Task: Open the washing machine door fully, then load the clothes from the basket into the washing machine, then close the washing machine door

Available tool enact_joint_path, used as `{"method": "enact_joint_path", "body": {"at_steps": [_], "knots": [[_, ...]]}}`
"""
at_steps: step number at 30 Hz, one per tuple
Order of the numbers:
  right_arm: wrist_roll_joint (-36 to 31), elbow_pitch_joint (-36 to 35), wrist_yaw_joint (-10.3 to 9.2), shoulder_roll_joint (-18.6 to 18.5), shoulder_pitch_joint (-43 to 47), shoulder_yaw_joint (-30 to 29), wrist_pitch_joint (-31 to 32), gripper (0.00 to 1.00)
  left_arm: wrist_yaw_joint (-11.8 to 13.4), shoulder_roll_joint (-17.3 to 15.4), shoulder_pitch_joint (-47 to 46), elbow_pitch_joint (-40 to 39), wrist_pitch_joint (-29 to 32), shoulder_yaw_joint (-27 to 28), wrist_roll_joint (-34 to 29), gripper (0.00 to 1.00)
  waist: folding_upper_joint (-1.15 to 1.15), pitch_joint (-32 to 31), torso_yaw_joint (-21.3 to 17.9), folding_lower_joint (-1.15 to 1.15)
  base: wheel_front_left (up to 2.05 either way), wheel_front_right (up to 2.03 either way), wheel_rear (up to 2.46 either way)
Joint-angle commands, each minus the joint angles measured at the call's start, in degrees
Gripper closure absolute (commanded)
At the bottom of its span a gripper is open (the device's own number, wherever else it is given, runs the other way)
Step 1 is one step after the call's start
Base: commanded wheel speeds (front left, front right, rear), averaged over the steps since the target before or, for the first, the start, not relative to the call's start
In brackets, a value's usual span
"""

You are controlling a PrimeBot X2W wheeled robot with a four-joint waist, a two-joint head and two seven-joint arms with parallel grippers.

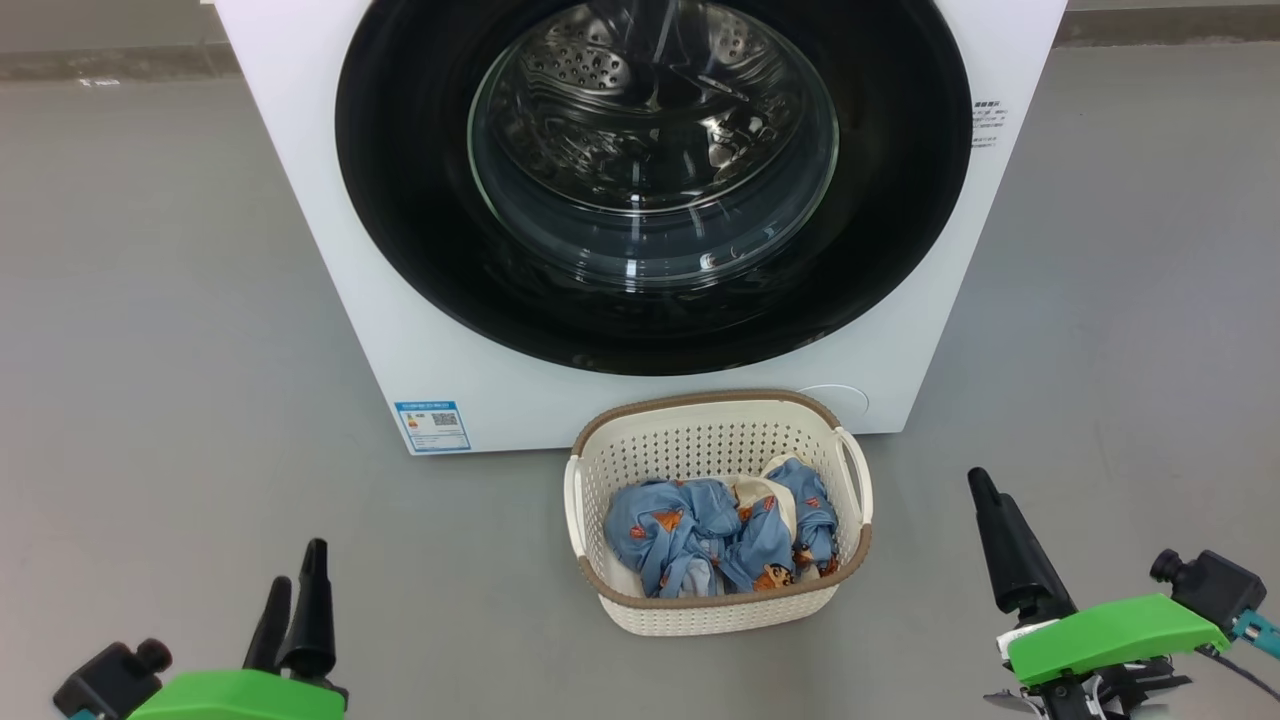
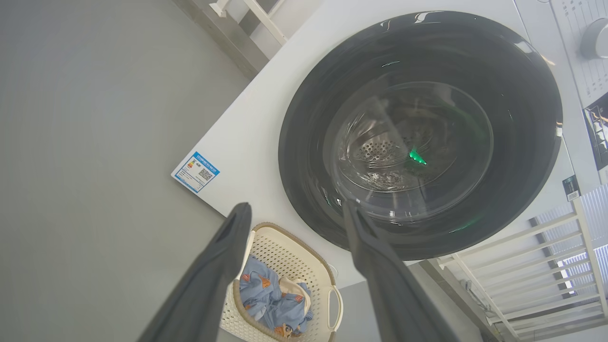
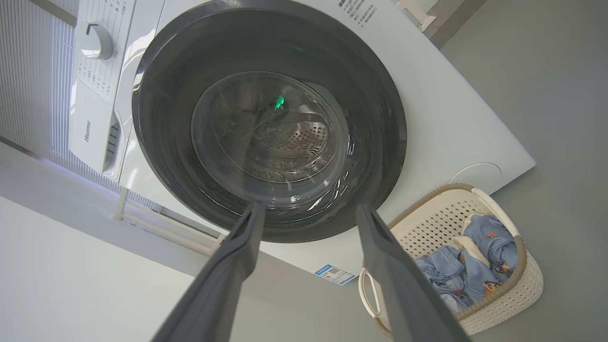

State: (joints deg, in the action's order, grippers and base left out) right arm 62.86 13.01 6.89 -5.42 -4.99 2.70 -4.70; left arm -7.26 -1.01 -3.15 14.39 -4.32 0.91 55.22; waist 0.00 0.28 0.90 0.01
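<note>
The washing machine (image 1: 300,150) stands straight ahead, a white box on the floor. Its round glossy black washing machine door (image 1: 420,200) lies flush against the front, shut, and the steel drum shows through the glass window (image 1: 650,150). Right before it sits the cream basket (image 1: 700,402) holding crumpled blue clothes (image 1: 700,535) with orange figures. My left gripper (image 2: 297,205) is open and empty, low and left of the basket, its fingers (image 1: 312,590) pointing up. My right gripper (image 3: 309,208) is open and empty to the basket's right, one dark finger (image 1: 1005,545) showing.
Grey floor lies on both sides of the machine. A blue label (image 1: 432,425) is stuck at the machine's lower left corner. A white slatted rack (image 2: 522,266) stands beside the machine. The control dial (image 3: 97,40) sits on the top panel.
</note>
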Motion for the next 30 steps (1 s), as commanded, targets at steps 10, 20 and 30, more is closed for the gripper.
{"method": "enact_joint_path", "body": {"at_steps": [10, 20, 30], "knots": [[-14.57, -1.30, 0.37, -0.96, -3.71, 1.61, -2.29, 0.00, 0.98, -1.16, -3.40, -0.85, -2.61, 0.73, -10.05, 0.00, 0.00, -0.18, 0.02, 0.00, 0.00, 0.00, 0.00], [-24.57, -1.16, 0.42, -1.08, -4.27, 2.99, -3.97, 0.00, 2.51, -1.31, -3.75, 0.14, -4.30, 0.18, -16.77, 0.00, 0.00, -0.32, 0.01, 0.00, 0.00, 0.00, 0.00], [-32.46, -0.90, 0.46, -1.22, -4.89, 3.54, -5.65, 0.00, 2.93, -1.46, -4.25, 0.05, -5.99, -0.25, -23.17, 0.00, 0.00, -0.25, 0.26, 0.00, 0.00, 0.00, 0.00]]}}
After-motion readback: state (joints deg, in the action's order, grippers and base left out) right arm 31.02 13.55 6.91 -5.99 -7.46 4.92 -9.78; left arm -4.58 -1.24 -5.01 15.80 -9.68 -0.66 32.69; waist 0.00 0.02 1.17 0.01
